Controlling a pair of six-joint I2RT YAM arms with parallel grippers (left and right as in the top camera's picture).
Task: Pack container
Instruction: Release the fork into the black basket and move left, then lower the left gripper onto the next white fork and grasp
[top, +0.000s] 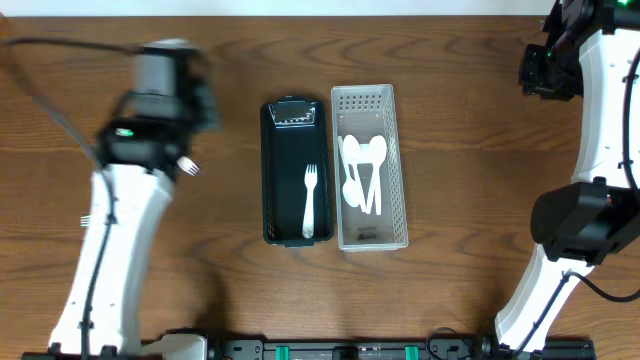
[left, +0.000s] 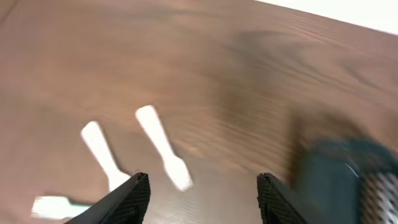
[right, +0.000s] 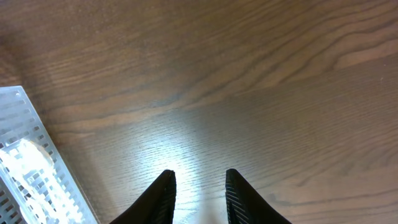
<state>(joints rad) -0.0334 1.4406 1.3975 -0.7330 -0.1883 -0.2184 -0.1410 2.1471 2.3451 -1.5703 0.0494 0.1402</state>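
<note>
Counted on the wooden table: one black container, long and narrow, at the centre, with one white fork lying lengthwise inside it, tines toward the far end. Just beside it on its right, one clear basket with perforated walls, holding a heap of white spoons (at least three, overlapping too much for a firm count). Two arms, one to each side of the pair.

Seen from the left wrist: two white utensils lying flat on the bare wood, one handle to the left and one to the right of it, near each other but apart, both slanting the same way. A third blurred white piece at the lower left edge, too smeared to identify.

Left gripper: jaws part open, nothing between them, nothing touched; hanging above the table with the utensils near its left finger and the dark container blurred off to the right.

Right gripper: jaws parted by a narrow gap, empty, over bare wood, with a corner of the basket at the left edge of its view.

Left arm: stretched from the near edge up the left side of the table, wrist well apart from the container and motion-blurred. Right arm: folded up along the right edge, elbow low, wrist up at the far right corner, well away from both boxes.
</note>
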